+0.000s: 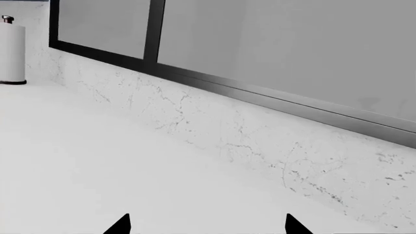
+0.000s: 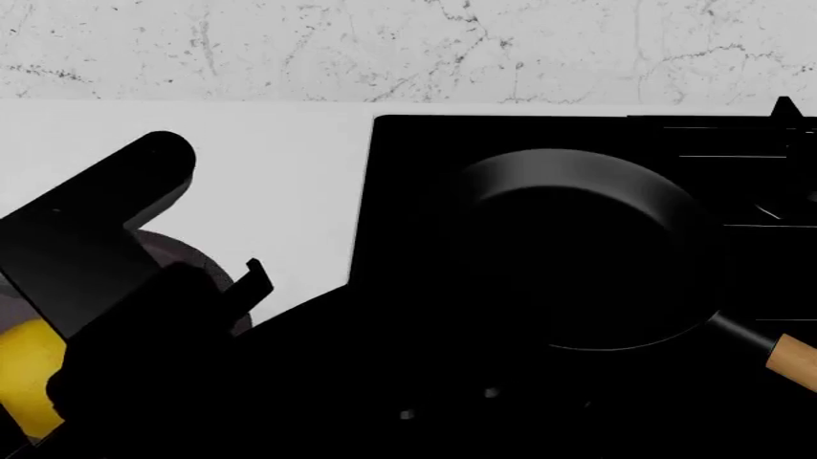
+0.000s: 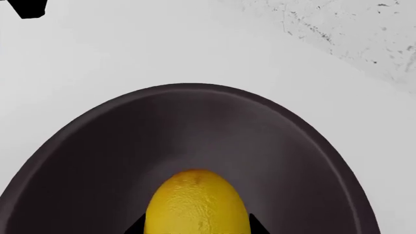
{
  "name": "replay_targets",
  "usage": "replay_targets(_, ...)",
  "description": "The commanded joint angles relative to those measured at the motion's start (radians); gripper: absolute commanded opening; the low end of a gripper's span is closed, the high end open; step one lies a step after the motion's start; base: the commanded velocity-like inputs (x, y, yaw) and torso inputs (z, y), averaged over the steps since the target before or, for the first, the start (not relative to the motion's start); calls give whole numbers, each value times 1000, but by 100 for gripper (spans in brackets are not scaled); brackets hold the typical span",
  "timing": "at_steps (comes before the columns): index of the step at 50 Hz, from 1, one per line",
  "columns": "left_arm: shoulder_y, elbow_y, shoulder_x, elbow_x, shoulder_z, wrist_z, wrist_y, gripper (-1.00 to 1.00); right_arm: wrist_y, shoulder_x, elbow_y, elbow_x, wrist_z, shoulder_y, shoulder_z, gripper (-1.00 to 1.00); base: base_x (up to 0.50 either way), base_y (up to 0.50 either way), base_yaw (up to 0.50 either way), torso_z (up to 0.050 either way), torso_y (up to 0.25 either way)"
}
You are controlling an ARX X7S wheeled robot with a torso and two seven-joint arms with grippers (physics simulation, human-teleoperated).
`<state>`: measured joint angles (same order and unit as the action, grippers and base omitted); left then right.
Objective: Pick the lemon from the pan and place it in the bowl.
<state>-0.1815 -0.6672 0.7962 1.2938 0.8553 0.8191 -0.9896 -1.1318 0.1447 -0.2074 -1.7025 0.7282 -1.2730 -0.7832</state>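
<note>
The yellow lemon (image 3: pixel 197 204) sits between the two black fingertips of my right gripper (image 3: pixel 195 226), which is shut on it, held over the inside of the dark brown bowl (image 3: pixel 273 146). In the head view the lemon (image 2: pixel 23 378) shows at the lower left, mostly hidden by a black arm, with a sliver of the bowl (image 2: pixel 191 251) behind it. The black pan (image 2: pixel 575 249) stands empty on the cooktop, its wooden handle (image 2: pixel 791 361) pointing to the right. My left gripper (image 1: pixel 208 226) is open over bare white counter, holding nothing.
A black cooktop (image 2: pixel 408 172) lies under the pan. A marble backsplash (image 2: pixel 383 48) runs along the back. In the left wrist view a white paper-towel roll (image 1: pixel 11 51) stands on the counter to the left of a black-framed panel (image 1: pixel 195 78).
</note>
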Motion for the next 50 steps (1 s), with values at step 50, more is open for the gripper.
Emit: replay_targets(50,80,-4,-42,-40,48,-51,30,100,23,7,9,46,-50,20,-74,-100,0,0,0,0,0)
